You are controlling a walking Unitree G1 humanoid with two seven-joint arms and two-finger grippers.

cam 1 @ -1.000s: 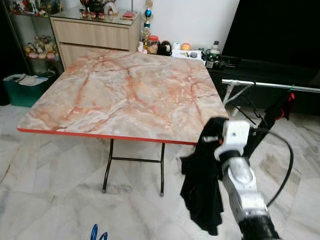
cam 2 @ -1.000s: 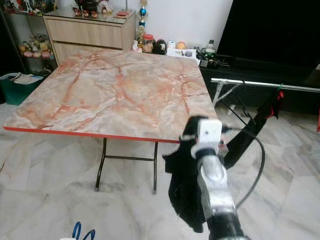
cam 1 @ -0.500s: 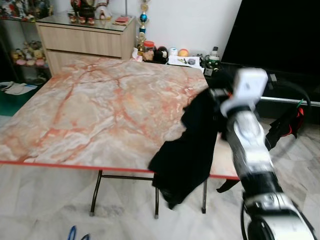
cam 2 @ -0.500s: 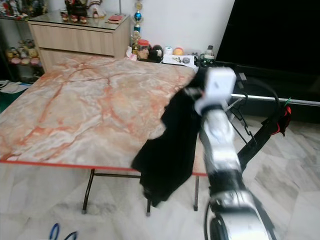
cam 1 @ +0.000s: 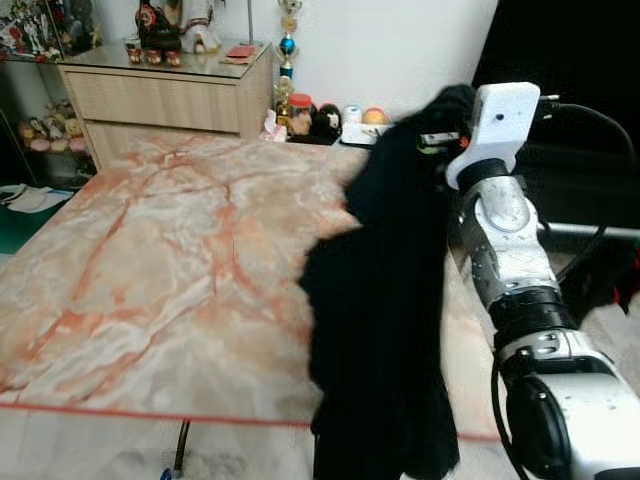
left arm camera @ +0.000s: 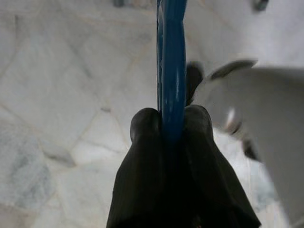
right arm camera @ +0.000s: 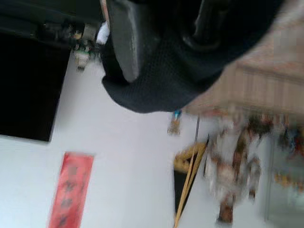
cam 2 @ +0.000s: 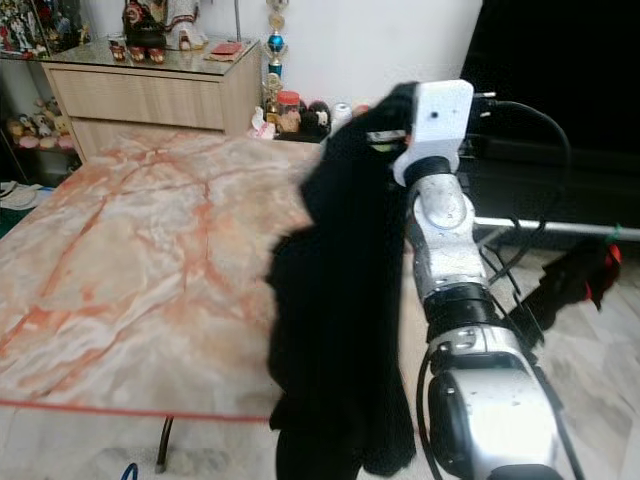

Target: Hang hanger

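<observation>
The right end effector [cam 1: 432, 142] pinches a black garment [cam 1: 385, 300] above the marble bench [cam 1: 150, 260], while the left end effector [left arm camera: 172, 121], clamping the blue hanger [left arm camera: 172, 57], should approach steadily.

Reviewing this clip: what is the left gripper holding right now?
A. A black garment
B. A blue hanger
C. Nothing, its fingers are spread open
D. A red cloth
B: in the left wrist view the left gripper has its two black fingers closed around a blue hanger above the marble floor, while the black garment hangs from the right gripper.
</observation>
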